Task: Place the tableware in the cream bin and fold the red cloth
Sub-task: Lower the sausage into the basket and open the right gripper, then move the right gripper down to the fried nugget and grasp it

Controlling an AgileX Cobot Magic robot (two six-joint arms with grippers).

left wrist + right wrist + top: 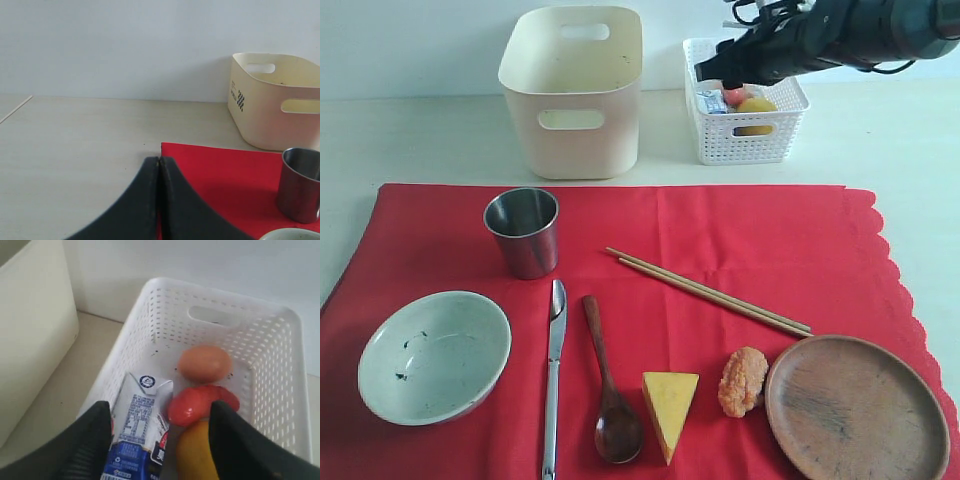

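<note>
Food-sorting step, I reckon: right gripper (pixel 160 412) spread empty over the white basket (pixel 720 145), left gripper (pixel 159 167) pinched shut on nothing. Steel cup (pixel 523 230) sits on the red cloth (pixel 750 235), probably next for lifting into the cream bin (pixel 575 140)

A white lattice basket (pixel 745 148) stood at the far right of the counter (pixel 420 140), holding a small milk carton (pixel 135 430), a brown egg (pixel 205 363), a shiny red item (pixel 195 405) and a yellow fruit (pixel 192 455), packed close together. Nearer, a yellow cheese wedge (pixel 669 403) lay just left of a crumbed nugget (pixel 742 381).
</note>
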